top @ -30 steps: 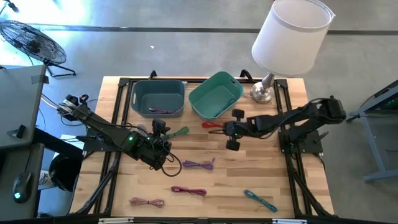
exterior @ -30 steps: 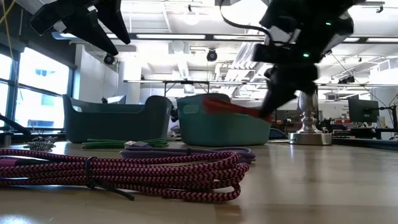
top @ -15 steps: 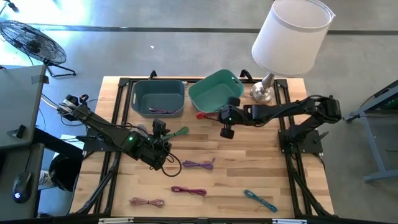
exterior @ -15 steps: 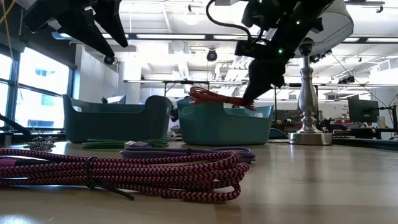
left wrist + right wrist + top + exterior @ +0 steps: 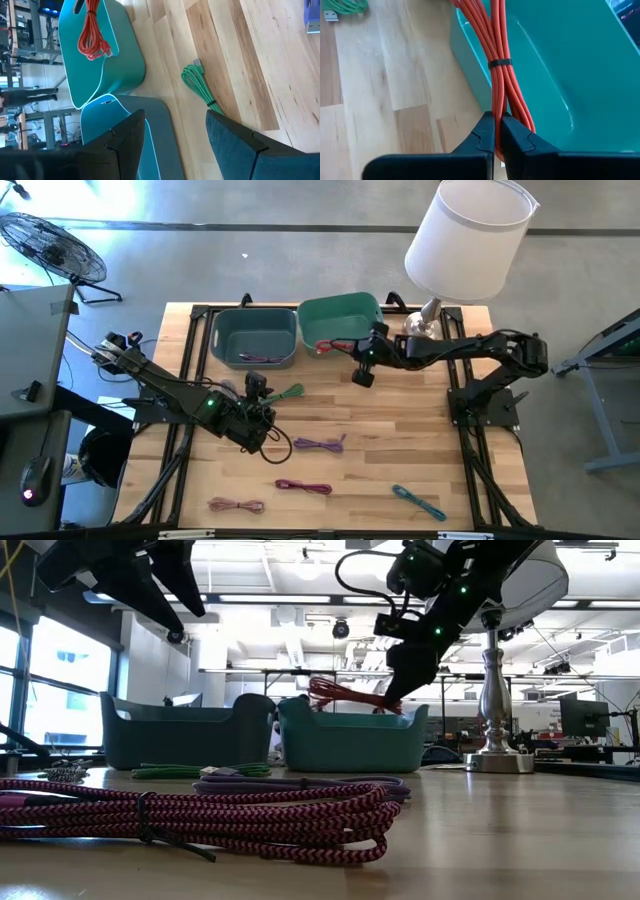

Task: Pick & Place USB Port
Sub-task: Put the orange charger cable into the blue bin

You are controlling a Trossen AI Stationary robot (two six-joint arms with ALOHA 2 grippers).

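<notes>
The coiled red-orange USB cable [image 5: 496, 60] is a bundle of thin glossy strands looped lengthwise and cinched near its middle by a thin dark tie. In the right wrist view its long axis runs straight away from the right pincer [image 5: 497, 131], whose two dark fingers are pressed close on the bundle's near end. The far loops reach out over the rim of the teal green plastic bin [image 5: 338, 320].

From above, the cable [image 5: 333, 346] lies along the bin's near edge, pointing away from the right pincer [image 5: 362, 356] toward the grey-blue plastic bin [image 5: 254, 335] just beside the teal one. In the low view the cable [image 5: 345, 696] hangs level above the teal bin's rim [image 5: 350, 736], clear of the wooden counter [image 5: 420, 430].

The left pincer [image 5: 257, 388] waits over the counter's left half, fingers partly open, with a green coiled cable [image 5: 288, 393] lying just beyond it. Elsewhere on the counter lie a purple cable [image 5: 321, 444], a magenta braided cable [image 5: 303, 486], a pink cable [image 5: 236, 505] and a blue cable [image 5: 418, 501]. A white-shaded lamp [image 5: 468, 240] stands at the counter's back right corner.
</notes>
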